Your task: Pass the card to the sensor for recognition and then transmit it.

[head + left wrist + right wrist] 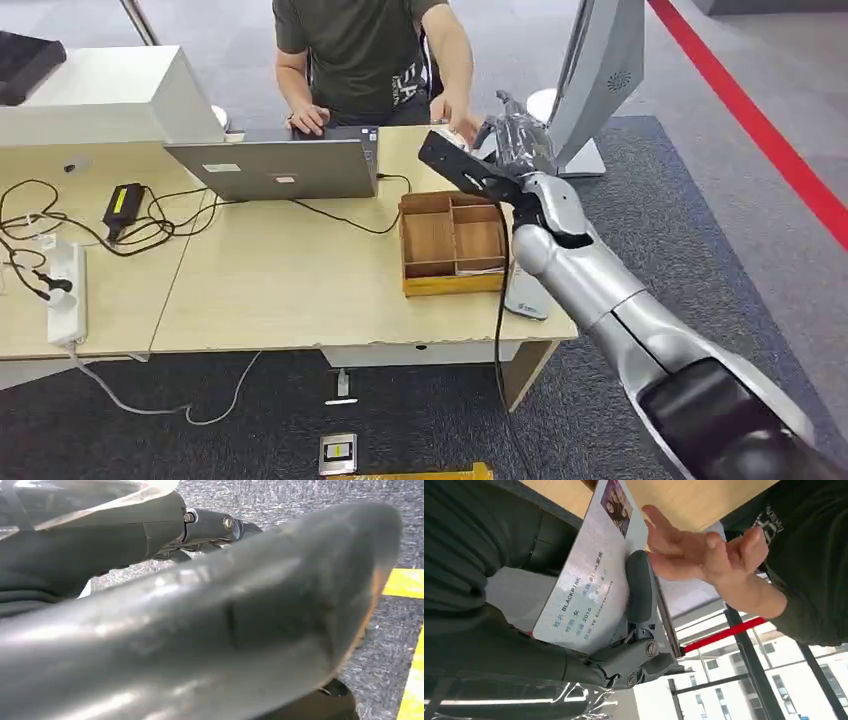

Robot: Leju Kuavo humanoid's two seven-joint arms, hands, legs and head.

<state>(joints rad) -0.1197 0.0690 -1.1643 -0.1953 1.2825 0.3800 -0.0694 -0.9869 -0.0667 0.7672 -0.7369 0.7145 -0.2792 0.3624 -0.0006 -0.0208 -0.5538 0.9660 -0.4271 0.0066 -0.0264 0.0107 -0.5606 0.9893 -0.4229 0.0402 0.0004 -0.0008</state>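
Our right hand (624,645) holds the card (591,575), thumb pressed on its printed face, raised above the far right part of the table (280,290). A person's open hand (696,552) is just beside the card's edge. Our left hand (210,630) is too close and blurred, so we cannot tell how its fingers stand.

The person (370,50) behind the table (270,290) is cut off at the head view's top edge, face out of frame. The right hand (515,140) hides only a small part of the card (594,575); its small photo is blurred, and the dark fingers (641,592) cover part of its face. The left hand (210,625) is a close grey blur, its fingers impossible to read.
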